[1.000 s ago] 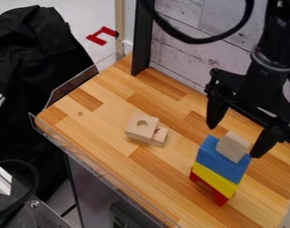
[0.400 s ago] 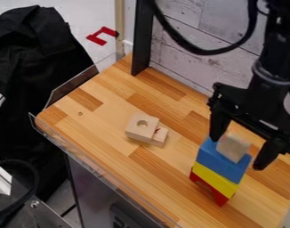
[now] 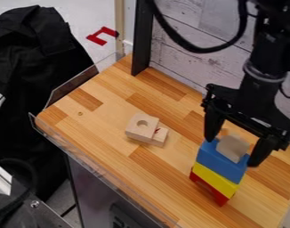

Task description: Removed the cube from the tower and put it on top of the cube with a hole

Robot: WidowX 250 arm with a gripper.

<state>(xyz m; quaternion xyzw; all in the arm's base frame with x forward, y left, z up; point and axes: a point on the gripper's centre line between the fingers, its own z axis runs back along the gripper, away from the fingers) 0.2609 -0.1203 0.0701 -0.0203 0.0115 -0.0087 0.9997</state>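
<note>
Observe the black gripper [image 3: 231, 152]: jaws spread wider than the plain wooden cube [image 3: 234, 147], pointing down, clamped on nothing. Find that cube between the fingers, resting on top of the blue block [image 3: 220, 162]; read the straddle as alignment for a pinch on opposite sides. Check finger depth before closing, to gain grip without catching the blue block. Below, note the yellow block [image 3: 214, 179] and the red block [image 3: 219, 197], stacked to bear the cube aloft. Lift straight up, to spare the tower [image 3: 216, 173] from toppling. Farther out on the wooden worktop [image 3: 100, 120], locate the cube with a hole [image 3: 138, 131], set hole upward, usable as a landing face. Allow for the small wooden block [image 3: 161, 137] close against it; centre over the hole before release.
</note>
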